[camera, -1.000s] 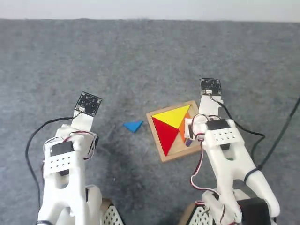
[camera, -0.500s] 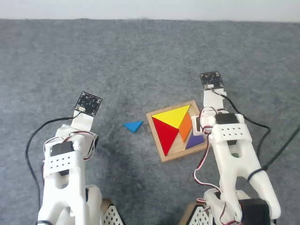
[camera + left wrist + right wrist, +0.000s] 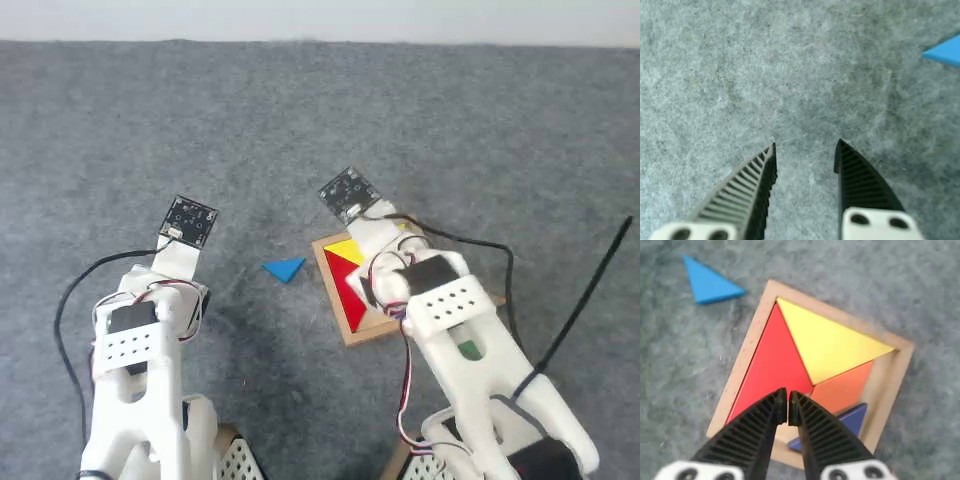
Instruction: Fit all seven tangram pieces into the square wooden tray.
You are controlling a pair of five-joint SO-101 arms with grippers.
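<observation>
Jaws of the right gripper [image 3: 788, 392] are pressing together with barely a sliver between the ribbed tips and nothing in their hold. The gripper is hanging over the square wooden tray [image 3: 747, 359], above the spot where the red triangle [image 3: 771, 365] and the orange piece [image 3: 841, 388] are meeting; whether the tips are touching the pieces cannot be told. Inside the tray, the red triangle is lying with its long side along one rim, and the yellow triangle [image 3: 827, 346] is sitting flush against it with its own long side along the neighbouring rim. The orange piece is resting against the yellow one, and a purple piece [image 3: 854, 420] is lying beside the orange, partly behind a finger. Bare tray floor is showing along the rim next to the orange and purple pieces. Seen from the high camera, the right arm [image 3: 452, 300] is leaning across the tray [image 3: 332, 292] and covering most of it. The tray is sitting toward the near edge of the table [image 3: 300, 110], right of the middle. The blue triangle [image 3: 285, 269] is lying flat on the grey table outside the tray, near its left rim but apart from it, between the two arms. The left gripper [image 3: 806, 145] is hovering over bare grey surface with its fingers about half open and nothing between them, the blue triangle [image 3: 946, 51] lying well clear of the tips. The left arm [image 3: 135, 345] is standing toward the table's near left corner.
</observation>
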